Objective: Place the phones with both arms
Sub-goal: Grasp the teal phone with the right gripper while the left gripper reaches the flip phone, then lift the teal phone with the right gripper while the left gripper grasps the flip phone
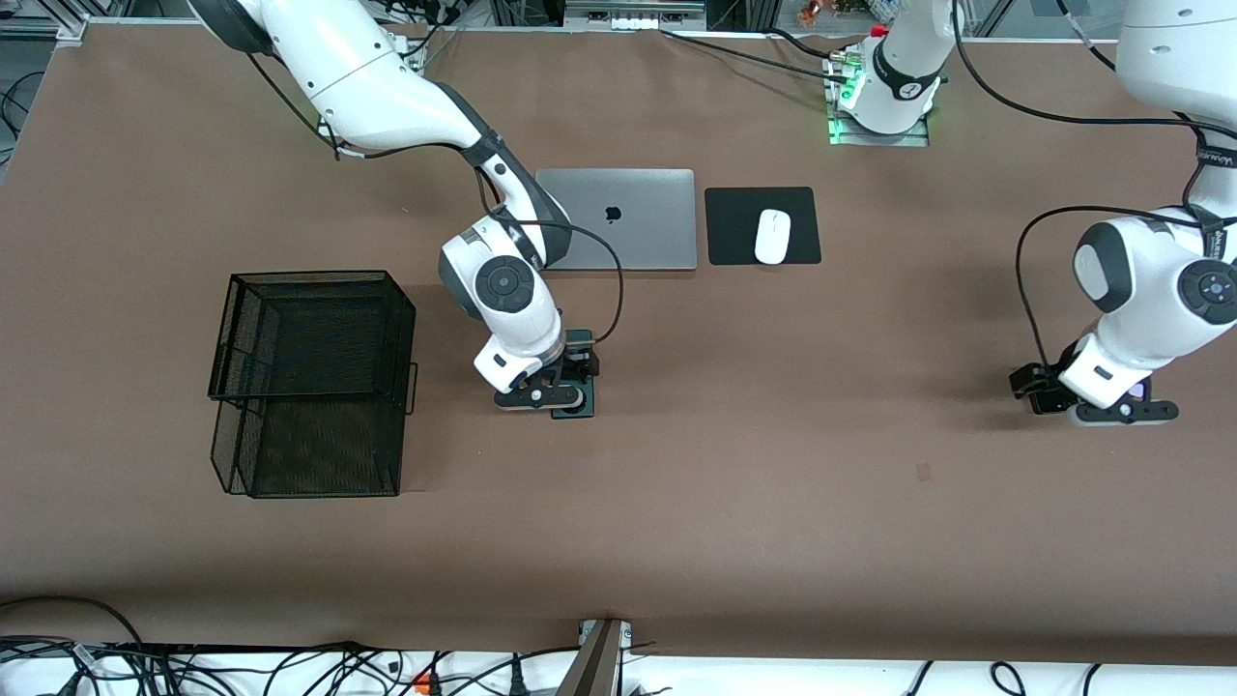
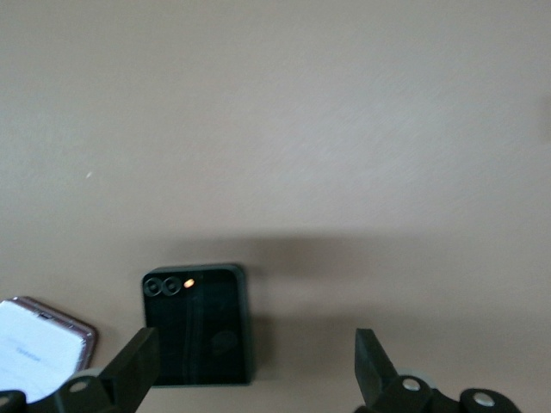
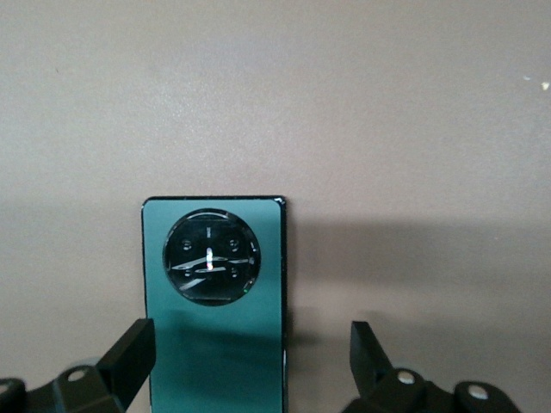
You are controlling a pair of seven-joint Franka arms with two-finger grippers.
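Both end effectors low over phones, nothing gripped

Now, your right end effector (image 1: 556,391) hangs low over the dark-green phone (image 3: 215,301), mid-worktop, nearer the front camera than the silver laptop (image 1: 618,218). Fingers spread wide. In the right wrist view one fingertip (image 3: 138,344) overlaps the phone's long edge; the other stands well off on bare worktop. So the phone sits off-centre in the gap, toward one finger. Long axis runs from the end effector outward, round camera ring at the end away from it. Closing would pinch across the narrow width; my read is you need a small sideways shift first.

Your left end effector (image 1: 1111,401) is low at the left arm's end of the worktop (image 1: 773,503), fingers also spread, holding nothing. The squarish black phone (image 2: 198,325) lies flat just ahead, also offset toward one fingertip (image 2: 138,357). The pale lilac-white phone (image 2: 39,348) lies just beside it, apart, outside the gap.

Each arm is nearest its own phone; no reach across needed.

Black wire-mesh basket (image 1: 309,382) stands toward the right arm's end, likely the drop point. White mouse (image 1: 772,236) on its black pad (image 1: 762,225), beside the laptop, is untouched.
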